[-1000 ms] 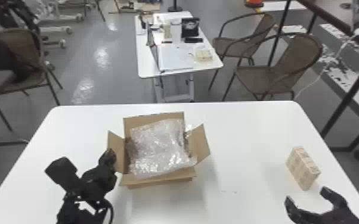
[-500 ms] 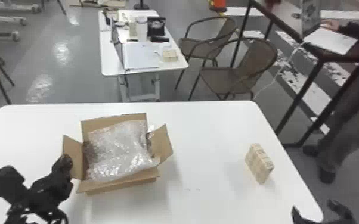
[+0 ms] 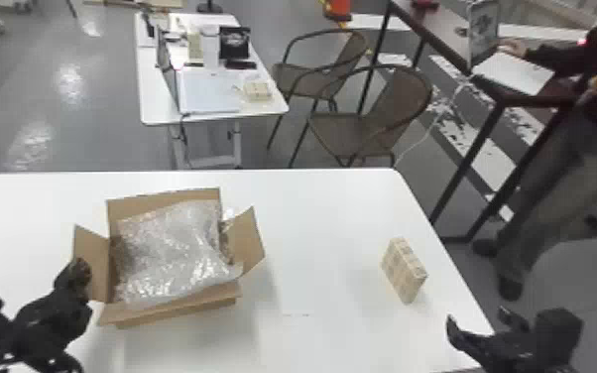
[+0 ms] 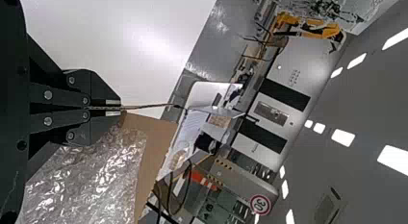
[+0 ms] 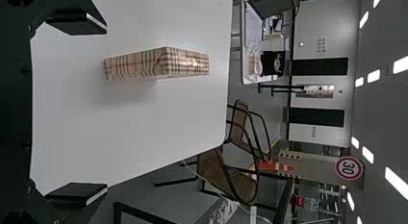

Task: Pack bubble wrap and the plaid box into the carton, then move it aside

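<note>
Head view: in the foreground, the left gripper (image 3: pixel 82 275) has its jaws clamped on the left flap of the open carton (image 3: pixel 178 310), while the right gripper (image 3: pixel 478 320), at the table's (image 3: pixel 322 223) near right part, has its jaws apart. Just beyond, bubble wrap (image 3: pixel 173 258) lies bunched inside the carton, and the plaid box (image 3: pixel 404 270) stands on the tabletop, well apart to the right. Farther back are two brown chairs (image 3: pixel 347 134) and a smaller white desk (image 3: pixel 156 101) bearing a laptop (image 3: pixel 166 69).
</note>
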